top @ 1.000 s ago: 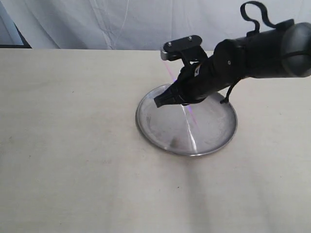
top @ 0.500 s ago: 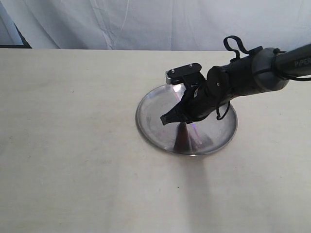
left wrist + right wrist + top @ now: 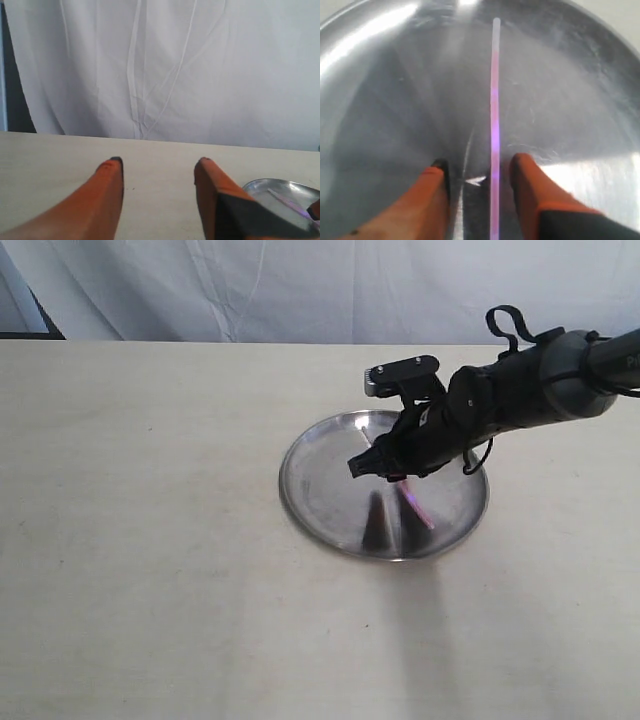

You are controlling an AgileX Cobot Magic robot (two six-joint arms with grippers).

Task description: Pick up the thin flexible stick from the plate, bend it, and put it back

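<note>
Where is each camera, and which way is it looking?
Exterior view: off the arms, up high, looking down on the table, the plate and the right arm with the right gripper.
Left wrist view: low over the table, facing across it to a white curtain; the open left gripper shows.
Right wrist view: close above the plate, looking down at the thin flexible stick between the right gripper's fingers.
All three show the plate.

Soft even daylight, glare streaks on the plate (image 3: 380, 30), blurred close wrist view
</note>
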